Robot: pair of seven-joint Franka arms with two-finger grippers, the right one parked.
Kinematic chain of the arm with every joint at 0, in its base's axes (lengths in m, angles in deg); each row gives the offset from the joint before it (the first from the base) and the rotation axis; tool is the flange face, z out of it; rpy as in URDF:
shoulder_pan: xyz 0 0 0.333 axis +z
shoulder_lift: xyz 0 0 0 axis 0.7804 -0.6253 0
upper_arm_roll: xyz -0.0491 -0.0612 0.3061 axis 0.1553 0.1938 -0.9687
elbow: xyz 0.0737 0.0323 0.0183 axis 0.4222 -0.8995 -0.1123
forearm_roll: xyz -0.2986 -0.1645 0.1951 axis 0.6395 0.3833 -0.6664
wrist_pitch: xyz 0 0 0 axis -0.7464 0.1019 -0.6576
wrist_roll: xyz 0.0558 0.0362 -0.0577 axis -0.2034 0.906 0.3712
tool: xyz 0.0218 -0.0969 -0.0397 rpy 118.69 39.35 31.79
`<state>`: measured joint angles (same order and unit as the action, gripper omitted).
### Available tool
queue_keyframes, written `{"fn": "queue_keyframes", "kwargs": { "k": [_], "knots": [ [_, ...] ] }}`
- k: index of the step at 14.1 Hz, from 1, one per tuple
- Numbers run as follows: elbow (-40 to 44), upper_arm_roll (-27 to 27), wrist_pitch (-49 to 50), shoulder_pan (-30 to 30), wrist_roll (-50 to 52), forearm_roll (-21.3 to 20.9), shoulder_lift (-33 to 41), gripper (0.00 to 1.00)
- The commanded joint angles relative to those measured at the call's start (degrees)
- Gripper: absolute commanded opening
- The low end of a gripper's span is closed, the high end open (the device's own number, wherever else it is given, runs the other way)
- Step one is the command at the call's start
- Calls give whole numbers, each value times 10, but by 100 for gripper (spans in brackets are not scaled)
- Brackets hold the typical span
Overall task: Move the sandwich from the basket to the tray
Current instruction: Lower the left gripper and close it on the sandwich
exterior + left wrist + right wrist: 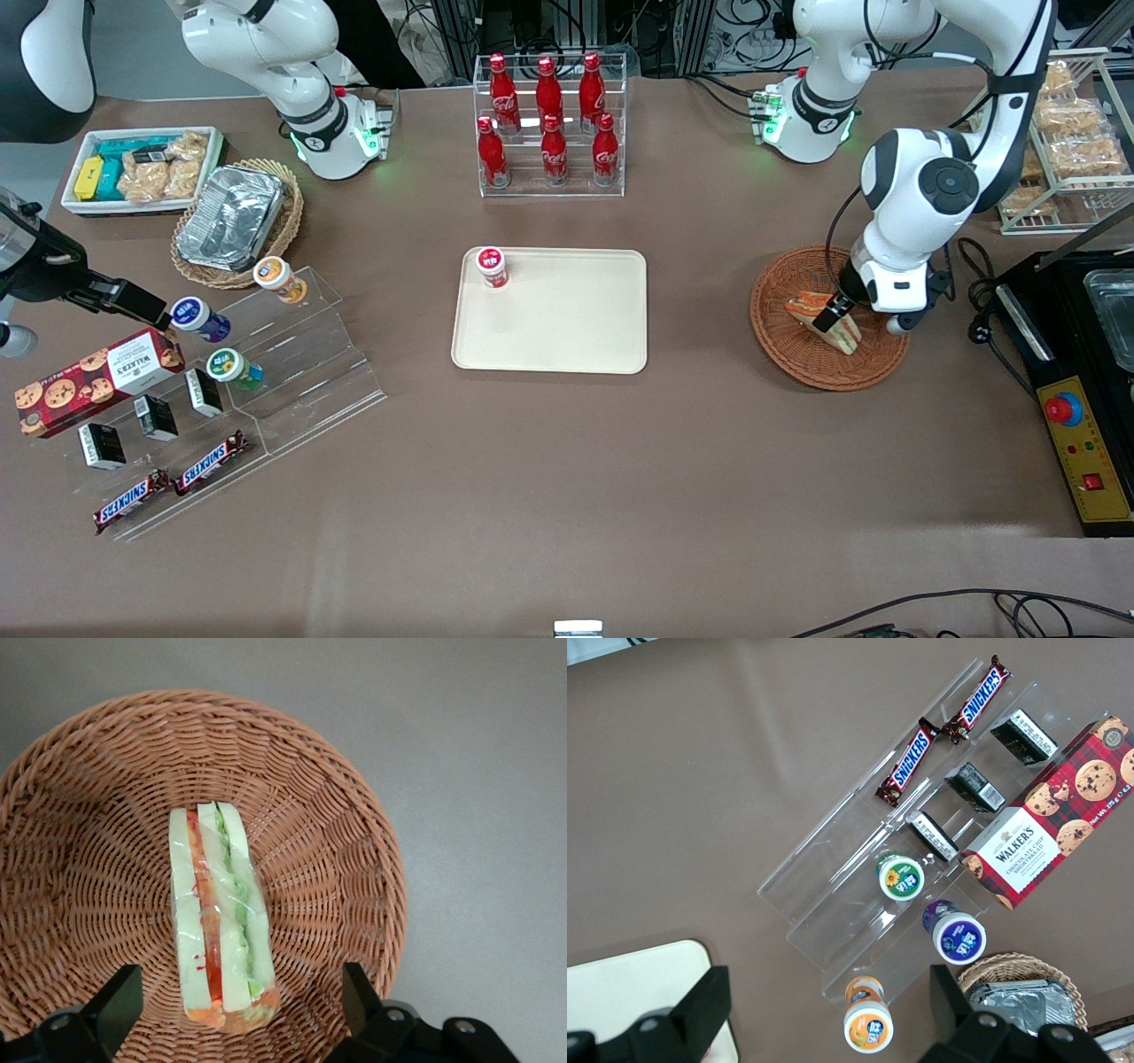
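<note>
The sandwich (220, 921), a wrapped wedge of pale bread with red, orange and green layers, lies in the round reddish-brown wicker basket (345, 868) toward the working arm's end of the table. My left gripper (239, 1005) hangs well above it, open. One black finger (120, 1001) stands on each side of the sandwich's wide end, with a gap to the bread. In the front view the gripper (837, 317) sits high over the sandwich (808, 308) in the basket (797, 365). The cream tray (567, 328) lies flat at mid-table.
A small red-lidded cup (492, 266) stands on the tray's corner. A clear rack of red cola bottles (551, 124) stands farther from the camera than the tray. A black control box (1085, 443) and a cable (974, 275) lie beside the basket.
</note>
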<state>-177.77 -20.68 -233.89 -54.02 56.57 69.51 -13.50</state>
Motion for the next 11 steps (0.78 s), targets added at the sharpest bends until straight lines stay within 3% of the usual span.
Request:
{"fn": "queue_keyframes", "kwargs": {
  "k": [1, 6, 11],
  "knots": [
    [-50, -5, -70, -6, 20, -17, 3, 100],
    [-55, -6, -85, -6, 21, -20, -1, 99],
    [-51, -6, -84, -9, 47, -48, -4, 32]
  ]
}}
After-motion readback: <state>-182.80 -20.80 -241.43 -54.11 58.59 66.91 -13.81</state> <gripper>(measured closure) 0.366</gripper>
